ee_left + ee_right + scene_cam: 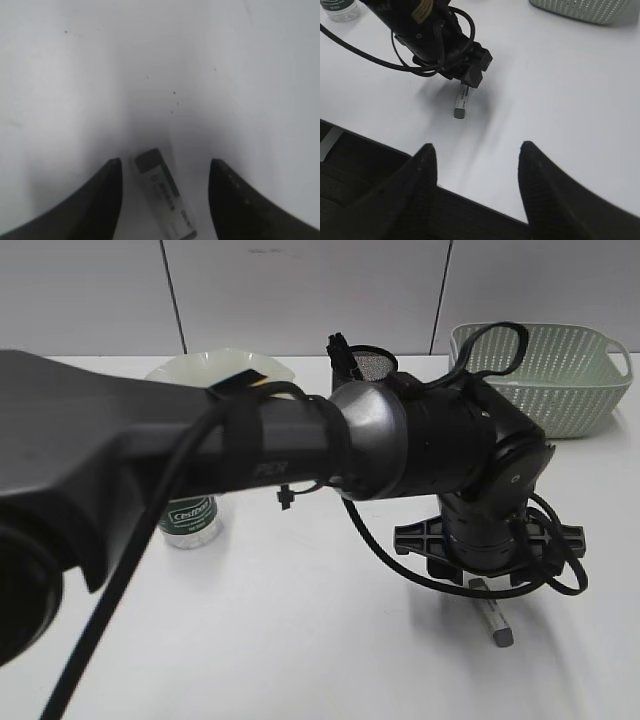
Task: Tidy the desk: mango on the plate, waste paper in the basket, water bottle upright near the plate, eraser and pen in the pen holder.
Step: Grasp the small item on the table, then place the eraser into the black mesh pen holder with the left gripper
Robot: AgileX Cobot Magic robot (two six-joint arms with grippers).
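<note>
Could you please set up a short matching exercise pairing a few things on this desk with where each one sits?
1. small white eraser with grey end
2. pale sage-green perforated plastic basket
3. small clear water bottle with dark green label

A. far right of the desk
B. upright, left, in front of the ruffled plate
C. between the open left gripper fingers

Pairs: 1-C, 2-A, 3-B

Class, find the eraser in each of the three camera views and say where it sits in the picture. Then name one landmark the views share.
Exterior view: the eraser lies lower right on the desk, partly hidden under the left claw.
Left wrist view: bottom centre, between the open claw's fingers.
Right wrist view: upper centre-left, one end under the left claw.
Shared landmark: the left claw, just above the eraser.
</note>
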